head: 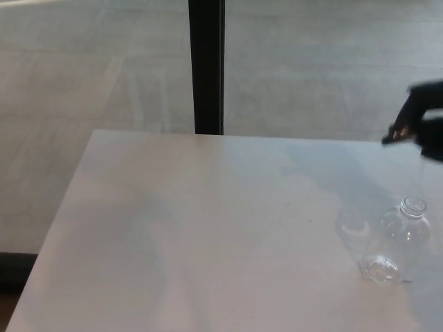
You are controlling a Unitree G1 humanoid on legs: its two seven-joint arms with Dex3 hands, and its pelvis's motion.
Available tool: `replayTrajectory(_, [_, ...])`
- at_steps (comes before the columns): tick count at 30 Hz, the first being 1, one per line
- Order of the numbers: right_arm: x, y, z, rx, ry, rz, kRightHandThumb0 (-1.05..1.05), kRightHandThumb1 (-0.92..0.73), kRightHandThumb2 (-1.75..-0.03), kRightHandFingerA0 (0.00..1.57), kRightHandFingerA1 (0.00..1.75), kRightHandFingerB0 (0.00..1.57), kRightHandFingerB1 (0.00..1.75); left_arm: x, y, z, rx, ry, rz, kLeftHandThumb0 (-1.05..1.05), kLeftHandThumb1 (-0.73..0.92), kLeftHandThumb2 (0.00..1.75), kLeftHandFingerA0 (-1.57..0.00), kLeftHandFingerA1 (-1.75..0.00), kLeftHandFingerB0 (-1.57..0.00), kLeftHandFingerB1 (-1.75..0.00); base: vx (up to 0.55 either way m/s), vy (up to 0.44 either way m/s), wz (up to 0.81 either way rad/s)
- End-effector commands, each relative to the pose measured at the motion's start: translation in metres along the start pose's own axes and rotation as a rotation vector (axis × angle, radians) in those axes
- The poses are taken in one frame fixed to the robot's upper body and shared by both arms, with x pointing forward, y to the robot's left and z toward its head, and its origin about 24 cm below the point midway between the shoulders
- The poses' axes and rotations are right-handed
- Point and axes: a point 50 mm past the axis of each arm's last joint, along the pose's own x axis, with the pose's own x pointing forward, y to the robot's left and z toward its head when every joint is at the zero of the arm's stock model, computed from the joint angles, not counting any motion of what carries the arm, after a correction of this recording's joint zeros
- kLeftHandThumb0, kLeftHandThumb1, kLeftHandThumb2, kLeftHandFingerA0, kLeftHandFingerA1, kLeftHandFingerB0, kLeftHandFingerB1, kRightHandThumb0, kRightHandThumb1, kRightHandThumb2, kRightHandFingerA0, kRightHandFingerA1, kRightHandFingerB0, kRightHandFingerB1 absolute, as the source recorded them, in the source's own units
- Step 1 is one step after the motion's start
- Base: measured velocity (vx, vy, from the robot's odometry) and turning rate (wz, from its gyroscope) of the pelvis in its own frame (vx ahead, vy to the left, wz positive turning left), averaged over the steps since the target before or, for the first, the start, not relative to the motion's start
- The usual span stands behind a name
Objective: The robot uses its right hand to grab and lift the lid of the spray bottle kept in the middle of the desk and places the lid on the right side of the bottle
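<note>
The clear bottle [396, 242] stands on the desk [208, 228], down at about four o'clock in the picture. Its round mouth is open on top, so the lid is off it. The desk is pale and bare around it.

Farther back and higher, at about three o'clock, is a dark, blurry shape at the picture's edge. This is the right hand [423, 121] with the lid, the black spray top. It hangs in the air above the bottle and a bit behind it, well clear of the open mouth. The shape is too blurry to tell the lid from the fingers, so I cannot tell if the fingers are closed around it. My guess is that the hand holds the lid, since nothing else could keep it up there.

The lifting step looks done. The step in hand is carrying the lid. Next, the hand needs to go to the right of the bottle, come down softly, and set the lid on the desk without bumping the bottle.

The left hand does not show.
</note>
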Motion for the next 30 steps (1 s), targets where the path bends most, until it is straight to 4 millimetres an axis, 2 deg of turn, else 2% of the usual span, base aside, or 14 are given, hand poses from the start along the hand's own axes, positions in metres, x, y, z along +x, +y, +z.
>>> replayTrajectory(1, [0.001, -0.05, -0.01, 0.153, 0.078, -0.171, -0.22, -0.65, -0.94, 0.89, 1.69, 0.78, 1.17, -0.003, 0.006, 0.001, -0.014, -0.025, 0.016, -0.81, 0.87, 0.66, -0.59, -0.51, -0.4, -0.39, 0.0, 0.0, 0.0])
replayTrajectory(4, [-0.001, -0.064, -0.013, 0.142, 0.085, -0.218, -0.2, -0.66, -0.9, 0.9, 1.64, 0.82, 1.11, -0.004, 0.007, 0.0, -0.025, -0.025, 0.014, -0.81, 0.86, 0.66, -0.58, -0.51, -0.41, -0.4, 0.0, 0.0, 0.0])
replayTrajectory(7, [-0.005, -0.082, -0.021, 0.172, 0.083, -0.277, -0.19, -0.59, -0.96, 0.9, 1.59, 0.85, 1.06, -0.003, 0.007, 0.0, -0.026, -0.016, 0.02, -0.8, 0.86, 0.66, -0.57, -0.5, -0.41, -0.39, 0.0, 0.0, 0.0])
replayTrajectory(13, [-0.012, -0.1, -0.034, 0.249, 0.141, -0.375, -0.15, -0.57, -0.99, 0.9, 1.52, 0.87, 1.09, -0.004, 0.007, -0.003, -0.031, -0.011, 0.018, -0.79, 0.87, 0.67, -0.58, -0.51, -0.4, -0.39, 0.0, 0.0, 0.0])
replayTrajectory(14, [-0.016, -0.097, -0.04, 0.272, 0.177, -0.4, -0.14, -0.57, -1.01, 0.89, 1.57, 0.86, 1.13, -0.004, 0.007, -0.003, -0.03, -0.013, 0.01, -0.8, 0.87, 0.66, -0.55, -0.51, -0.39, -0.4, 0.0, 0.0, 0.0])
replayTrajectory(18, [-0.031, -0.072, -0.057, 0.318, 0.241, -0.389, -0.15, -0.56, -0.99, 0.91, 1.49, 0.89, 1.07, -0.005, 0.006, -0.004, -0.033, -0.016, 0.003, -0.81, 0.86, 0.66, -0.55, -0.52, -0.39, -0.4, 0.0, 0.0, 0.0])
replayTrajectory(19, [-0.032, -0.073, -0.057, 0.315, 0.241, -0.389, -0.15, -0.56, -0.99, 0.91, 1.49, 0.89, 1.07, -0.004, 0.005, -0.004, -0.034, -0.017, 0.0, -0.81, 0.86, 0.66, -0.55, -0.52, -0.39, -0.4, 0.0, 0.0, 0.0])
replayTrajectory(20, [-0.038, -0.06, -0.063, 0.33, 0.27, -0.365, -0.13, -0.6, -0.95, 0.91, 1.46, 0.89, 0.99, -0.004, 0.005, -0.005, -0.03, -0.017, 0.002, -0.77, 0.68, 1.08, -0.5, -0.62, -0.32, -0.52, 0.0, 0.0, 0.0])
replayTrajectory(21, [-0.05, -0.037, -0.072, 0.344, 0.328, -0.316, -0.15, -0.63, -0.91, 0.9, 1.48, 0.88, 0.99, -0.005, 0.006, -0.006, -0.024, -0.016, 0.005, -0.79, 0.69, 1.08, -0.51, -0.61, -0.33, -0.52, 0.0, 0.0, 0.0])
replayTrajectory(23, [-0.053, -0.03, -0.073, 0.334, 0.345, -0.296, -0.15, -0.63, -0.91, 0.9, 1.48, 0.88, 0.99, -0.006, 0.007, -0.006, -0.026, -0.016, 0.005, -0.79, 0.69, 1.08, -0.51, -0.61, -0.33, -0.52, 0.0, 0.0, 0.0])
replayTrajectory(24, [-0.06, -0.013, -0.076, 0.321, 0.383, -0.268, -0.16, -0.63, -0.9, 0.92, 1.49, 0.9, 0.94, -0.006, 0.008, -0.007, -0.042, -0.008, 0.01, -0.8, 0.85, 0.66, -0.57, -0.51, -0.4, -0.39, 0.0, 0.0, 0.0])
replayTrajectory(25, [-0.072, 0.019, -0.08, 0.315, 0.434, -0.203, -0.2, -0.64, -0.89, 0.93, 1.54, 0.9, 0.9, -0.006, 0.008, -0.007, -0.036, -0.006, 0.016, -0.8, 0.87, 0.65, -0.57, -0.51, -0.4, -0.39, 0.0, 0.0, 0.0])
replayTrajectory(26, [-0.073, 0.021, -0.079, 0.313, 0.435, -0.199, -0.2, -0.64, -0.89, 0.93, 1.54, 0.9, 0.9, -0.006, 0.008, -0.007, -0.037, -0.007, 0.016, -0.8, 0.87, 0.65, -0.57, -0.51, -0.4, -0.39, 0.0, 0.0, 0.0])
replayTrajectory(30, [-0.091, 0.082, -0.073, 0.311, 0.5, -0.037, -0.27, -0.68, -0.77, 0.92, 1.57, 0.91, 0.82, -0.006, 0.006, -0.007, -0.03, -0.018, 0.012, -0.8, 0.88, 0.66, -0.57, -0.52, -0.41, -0.4, 0.0, 0.0, 0.0])
